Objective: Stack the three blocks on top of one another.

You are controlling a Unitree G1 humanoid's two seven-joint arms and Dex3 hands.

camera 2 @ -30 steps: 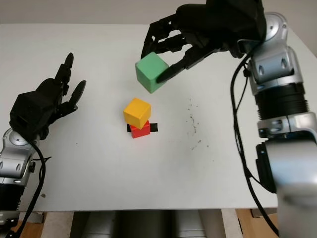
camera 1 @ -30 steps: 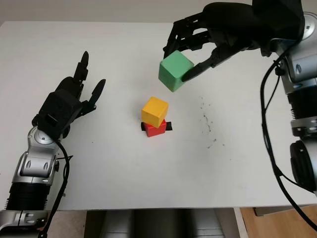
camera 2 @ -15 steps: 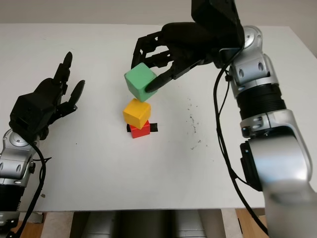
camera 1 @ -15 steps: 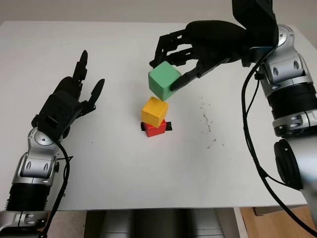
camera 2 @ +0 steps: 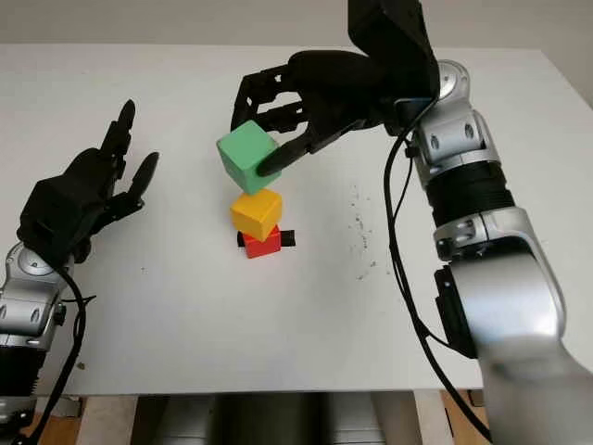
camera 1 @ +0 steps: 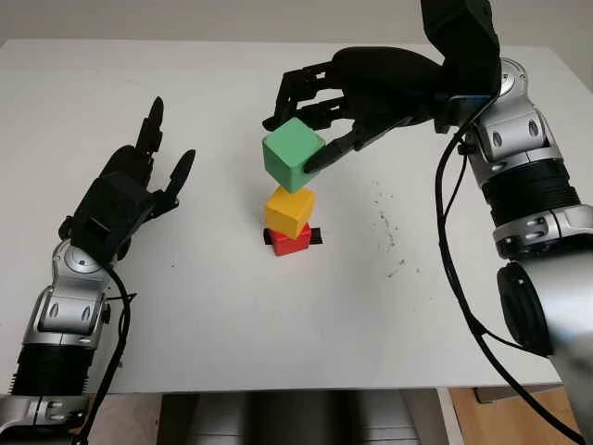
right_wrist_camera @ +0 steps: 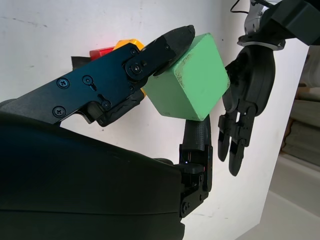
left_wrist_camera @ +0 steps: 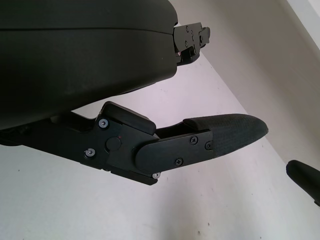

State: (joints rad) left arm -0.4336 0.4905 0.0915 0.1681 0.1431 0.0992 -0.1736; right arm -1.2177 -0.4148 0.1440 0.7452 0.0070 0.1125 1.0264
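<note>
A white surface (camera 1: 204,306) carries everything. Near its middle the red block (camera 1: 291,242) sits directly on it, over a small black patch (camera 1: 316,237) that shows at its sides. To the right lies a scatter of dark specks (camera 1: 387,230).

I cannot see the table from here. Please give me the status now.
Right hand holds green block above yellow block, not yet set down. Yellow sits on red block. Left hand open, at table's left side. Nothing in the way.

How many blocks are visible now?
3: the green block is held by the right hand above the yellow block, which sits on the red block.
</note>
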